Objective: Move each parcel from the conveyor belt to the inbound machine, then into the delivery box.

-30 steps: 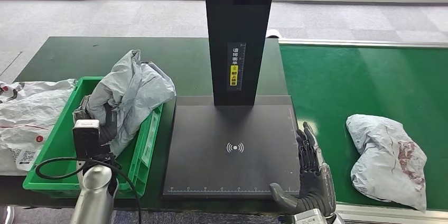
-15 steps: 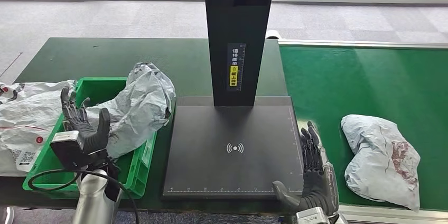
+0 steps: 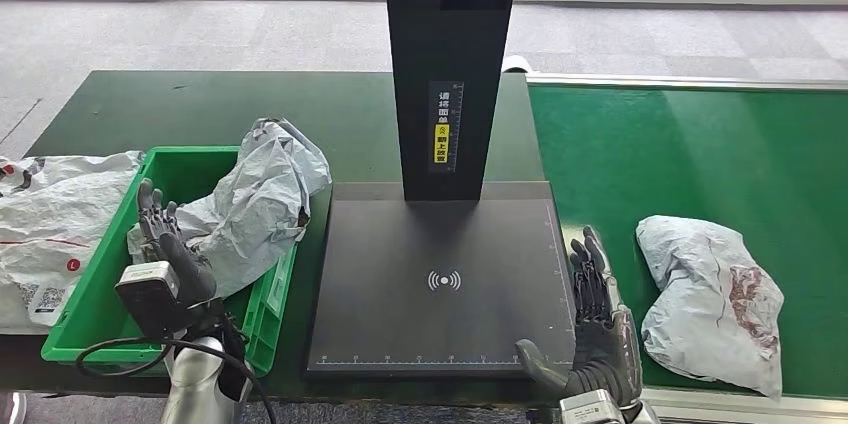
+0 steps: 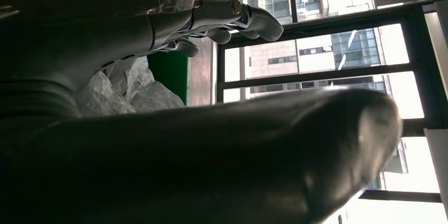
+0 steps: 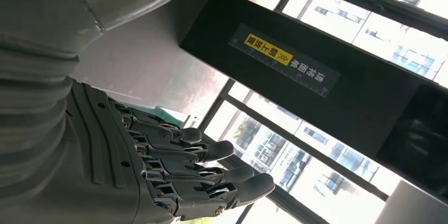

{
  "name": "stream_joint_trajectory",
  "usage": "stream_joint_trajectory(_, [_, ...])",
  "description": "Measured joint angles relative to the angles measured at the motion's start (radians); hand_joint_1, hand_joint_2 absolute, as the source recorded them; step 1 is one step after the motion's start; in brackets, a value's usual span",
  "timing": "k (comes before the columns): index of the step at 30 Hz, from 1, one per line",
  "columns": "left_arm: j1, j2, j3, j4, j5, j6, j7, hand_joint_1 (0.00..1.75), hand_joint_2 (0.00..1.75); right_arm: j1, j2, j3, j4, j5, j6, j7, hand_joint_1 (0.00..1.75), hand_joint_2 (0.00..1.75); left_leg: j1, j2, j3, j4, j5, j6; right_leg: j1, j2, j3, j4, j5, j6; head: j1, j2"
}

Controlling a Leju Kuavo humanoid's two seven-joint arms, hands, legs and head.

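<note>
A crumpled grey parcel lies in the green delivery box, spilling over its right wall. My left hand hovers open beside it over the box, fingers spread and holding nothing; the left wrist view has its fingers above the parcel. A second grey parcel with a reddish patch rests on the green conveyor belt. My right hand stands open at the right edge of the inbound machine's black plate, a little left of that parcel, fingers straight.
The machine's black column with a yellow label rises behind the plate. White bagged parcels lie left of the box. The dark green table extends behind the box.
My left hand has let go of the grey parcel and come free of it with its fingers spread. The parcel settled in the box. The conveyor parcel drifted slightly left.
</note>
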Motion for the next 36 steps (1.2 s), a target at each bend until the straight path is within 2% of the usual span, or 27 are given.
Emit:
stream_joint_trajectory(8, [0.009, -0.009, -0.015, -0.006, -0.041, 0.064, 0.056, 0.0, 0.0, -0.014, 0.0, 0.0, 0.001, 0.033, -0.023, 0.022, 0.0, 1.75, 0.0, 0.0, -0.002, 0.0, 0.0, 0.0, 0.0, 0.0, -0.002, 0.0, 0.0, 0.0, 0.0, 0.0])
stream_joint_trajectory(12, [0.036, -0.008, -0.058, -0.045, -0.048, 0.004, 0.064, 0.0, 0.0, -0.032, 0.0, -0.042, 0.012, 0.237, -0.185, 0.165, 0.0, 1.75, 0.0, 0.0, -0.003, 0.0, 0.0, 0.0, 0.0, 0.001, -0.003, 0.0, 0.0, 0.0, 0.0, 0.0])
stream_joint_trajectory(16, [0.076, -0.007, -0.087, -0.099, 0.008, -0.107, 0.026, 0.0, 0.0, -0.072, -0.005, -0.165, 0.066, 0.522, -0.352, 0.341, 0.0, 1.75, 0.0, 0.001, -0.003, 0.0, -0.001, 0.0, 0.0, 0.002, -0.003, 0.0, 0.0, 0.0, 0.0, 0.0])
stream_joint_trajectory(19, [0.11, -0.007, -0.095, -0.135, 0.07, -0.174, -0.044, 0.0, 0.0, -0.133, -0.026, -0.276, 0.175, 0.695, -0.435, 0.443, 0.0, 1.75, 0.0, 0.002, -0.004, 0.0, -0.001, 0.001, 0.0, 0.003, -0.004, -0.001, 0.0, 0.0, 0.0, 0.0])
stream_joint_trajectory(26, [0.129, -0.013, -0.098, -0.166, 0.107, -0.212, -0.106, 0.0, 0.0, -0.291, -0.121, -0.424, 0.503, 0.752, -0.479, 0.528, 0.0, 1.75, 0.0, 0.002, -0.004, 0.001, -0.001, 0.001, 0.0, 0.002, -0.004, 0.0, 0.001, 0.001, 0.0, 0.0])
stream_joint_trajectory(32, [0.129, -0.02, -0.098, -0.169, 0.099, -0.211, -0.111, 0.0, 0.0, -0.44, -0.217, -0.464, 0.804, 0.757, -0.523, 0.54, 0.0, 1.75, 0.0, 0.002, -0.004, 0.001, -0.001, 0.001, 0.0, 0.003, -0.004, 0.0, 0.002, 0.001, 0.0, 0.0])
stream_joint_trajectory(36, [0.132, -0.024, -0.097, -0.171, 0.091, -0.204, -0.111, 0.0, 0.0, -0.527, -0.252, -0.47, 0.967, 0.748, -0.529, 0.518, 0.0, 1.75, 0.0, 0.002, -0.004, 0.001, -0.001, 0.001, 0.0, 0.003, -0.005, 0.0, 0.002, 0.001, 0.0, 0.0])
